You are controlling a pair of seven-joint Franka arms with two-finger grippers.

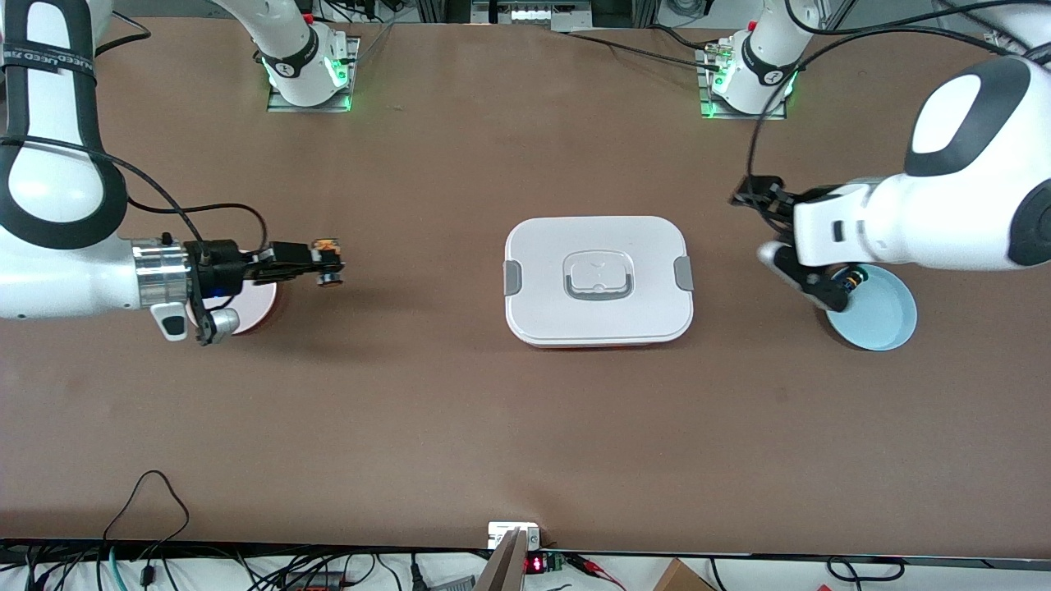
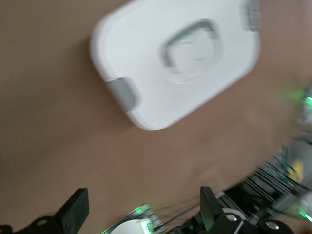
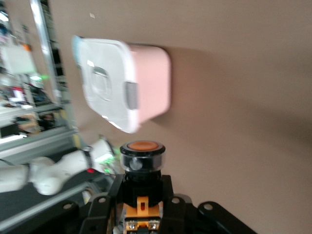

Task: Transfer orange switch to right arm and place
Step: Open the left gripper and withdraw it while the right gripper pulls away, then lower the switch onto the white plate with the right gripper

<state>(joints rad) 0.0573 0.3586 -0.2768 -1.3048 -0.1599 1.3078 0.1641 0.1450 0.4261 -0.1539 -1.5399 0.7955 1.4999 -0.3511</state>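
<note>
At the right arm's end of the brown surface (image 1: 460, 427), the white right arm with dark grey panels and a silver wrist cylinder (image 1: 82, 271) reaches out level above the surface. Its narrow black right gripper (image 1: 327, 264) is pinched on the tiny orange switch, a black-bodied push-button with a round orange cap (image 1: 328, 245); in the right wrist view that orange switch (image 3: 142, 163) sits clamped between the jaws with its cap pointing outward. The gripper and switch hang over bare surface, between a round pink plate (image 1: 246, 305) that lies under the arm's wrist and the white rectangular lidded box with grey side clips (image 1: 598, 281). That box rests at the middle of the surface, closed; the right wrist view shows its lower body pink (image 3: 146, 87). Toward the left arm's end from the box lies a round pale blue plate (image 1: 883, 316). The white left arm (image 1: 944, 205) with dark grey panels hangs over that plate's edge, its wide black left gripper (image 2: 141, 214) spread apart and holding nothing.
</note>
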